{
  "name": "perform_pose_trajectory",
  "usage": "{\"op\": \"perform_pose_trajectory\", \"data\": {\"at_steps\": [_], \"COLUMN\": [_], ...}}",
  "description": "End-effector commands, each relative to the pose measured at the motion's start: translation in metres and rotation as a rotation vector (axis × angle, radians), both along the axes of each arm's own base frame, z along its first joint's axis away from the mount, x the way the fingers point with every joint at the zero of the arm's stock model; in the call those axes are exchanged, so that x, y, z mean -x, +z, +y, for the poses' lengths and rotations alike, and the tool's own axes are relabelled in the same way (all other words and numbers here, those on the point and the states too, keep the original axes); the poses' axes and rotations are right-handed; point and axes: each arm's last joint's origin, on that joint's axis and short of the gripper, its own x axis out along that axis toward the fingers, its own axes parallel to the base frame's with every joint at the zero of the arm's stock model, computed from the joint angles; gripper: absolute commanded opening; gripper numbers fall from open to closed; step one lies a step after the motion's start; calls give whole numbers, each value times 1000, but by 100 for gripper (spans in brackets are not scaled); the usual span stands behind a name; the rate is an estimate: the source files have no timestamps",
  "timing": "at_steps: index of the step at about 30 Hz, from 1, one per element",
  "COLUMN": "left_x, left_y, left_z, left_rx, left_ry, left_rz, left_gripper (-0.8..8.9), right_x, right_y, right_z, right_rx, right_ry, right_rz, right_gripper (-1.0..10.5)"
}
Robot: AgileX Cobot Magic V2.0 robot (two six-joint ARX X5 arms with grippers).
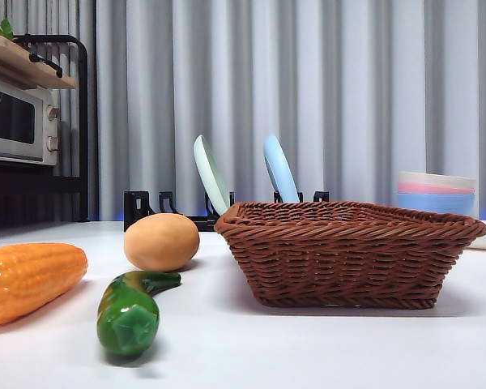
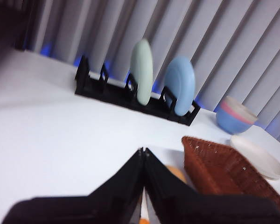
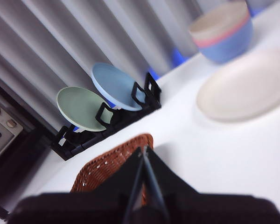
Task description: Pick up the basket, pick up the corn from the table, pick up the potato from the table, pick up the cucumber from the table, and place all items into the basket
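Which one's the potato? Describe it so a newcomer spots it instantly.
In the front view, find the big brown wicker basket on the white table. Just off its left end sits the potato, in front of the black plate rack. It's the smooth tan egg shape, unlike the ridged orange corn and the glossy green cucumber.

left end effector (image 2: 143, 151): two matte black jaws, flat and wedge-shaped, tapering to thin tips
right end effector (image 3: 143, 149): same black tapered jaws, plain, no markings visible
base of each: broad dark block, blurred
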Motion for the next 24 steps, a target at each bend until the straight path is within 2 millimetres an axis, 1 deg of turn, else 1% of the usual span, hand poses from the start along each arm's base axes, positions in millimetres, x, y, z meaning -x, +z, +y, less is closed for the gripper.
{"op": "perform_pose_trajectory", "data": {"at_steps": [1,6,10,13,17,22,23,24], "left_x": [0,-5,-14,-25,-44,-71,-75,-79], "left_y": [17,54,78,92,103,104,103,102], "left_z": [0,0,0,-1,-3,-6,-7,-7], "left_rx": [-59,-146,-216,-280,-309,-288,-281,-276], "left_ry": [-12,-22,-38,-77,-190,-333,-350,-359], "left_rz": [-11,6,46,98,205,335,353,372], "left_gripper": [-7,-7,-7,-7,-5,2,11,53], "right_x": [-5,-23,-42,-60,-81,-102,-105,-107], "right_y": [26,67,91,101,105,96,94,92], "right_z": [1,5,9,12,15,17,17,17], "right_rx": [105,164,196,248,286,301,304,304], "right_ry": [16,142,255,374,501,570,573,576], "right_rz": [-17,-24,37,117,247,370,380,389], "right_gripper": [-9,-8,-8,-5,-2,5,18,66]}}
